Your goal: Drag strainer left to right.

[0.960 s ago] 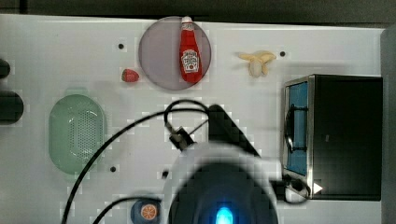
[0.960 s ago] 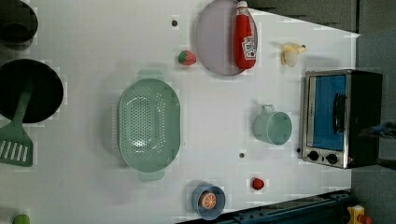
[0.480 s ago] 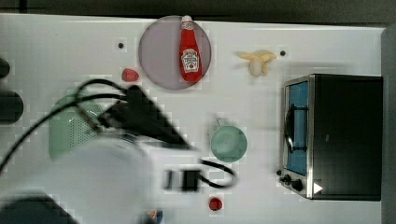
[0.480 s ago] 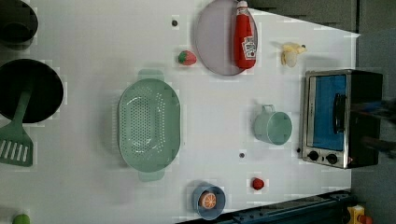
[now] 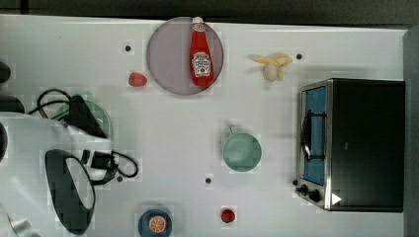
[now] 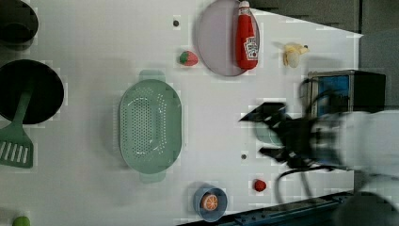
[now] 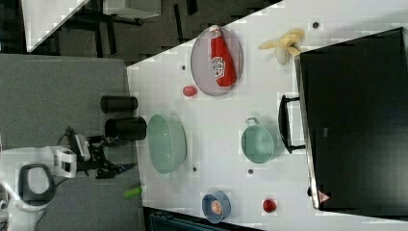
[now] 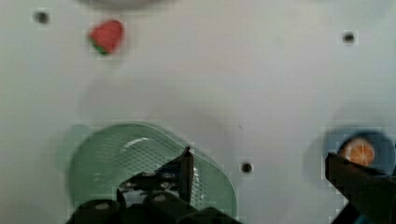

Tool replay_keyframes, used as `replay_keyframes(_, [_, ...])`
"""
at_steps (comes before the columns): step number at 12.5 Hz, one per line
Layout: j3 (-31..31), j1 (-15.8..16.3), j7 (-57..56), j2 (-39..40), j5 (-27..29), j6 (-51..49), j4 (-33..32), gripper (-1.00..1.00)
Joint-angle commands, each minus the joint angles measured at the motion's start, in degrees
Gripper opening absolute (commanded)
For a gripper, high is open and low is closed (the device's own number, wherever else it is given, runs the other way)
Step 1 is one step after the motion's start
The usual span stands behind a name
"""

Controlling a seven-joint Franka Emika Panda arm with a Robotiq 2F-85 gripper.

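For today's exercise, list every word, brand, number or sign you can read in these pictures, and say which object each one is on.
Ketchup bottle: a white label with dark print, too blurred to read.
Toaster oven: a small red and white triangular sign near a lower corner, with no readable text.
Strainer, mug and plate: no writing to be seen.
No word or number can be quoted.

On the white table (image 6: 94, 197) there is one mint-green strainer (image 6: 149, 125), one green mug (image 5: 241, 152) and one toaster oven (image 5: 352, 143). One grey plate (image 5: 170, 55) carries one ketchup bottle (image 5: 200, 53), with one strawberry (image 5: 138, 79) just beside the plate and one banana (image 5: 271, 64) further off. One blue bowl (image 5: 154, 222) holds one orange slice (image 5: 157, 224), one small red thing (image 5: 228, 215) lies near that bowl, and one green spatula (image 6: 15, 141) rests on one black pan (image 6: 30, 92).
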Motion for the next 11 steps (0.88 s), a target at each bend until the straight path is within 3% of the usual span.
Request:
replay_keyframes(1, [5.25,-0.95,19.07,3.87,-1.26,5.51,2.38,1.00])
replay_keyframes(6, [6.65,-0.13,31.08,14.95,-2.75,15.72,-0.03,1.00])
replay_keyframes(11, [5.45,0.99,32.42,25.64,-2.75,31.09,-3.27,1.00])
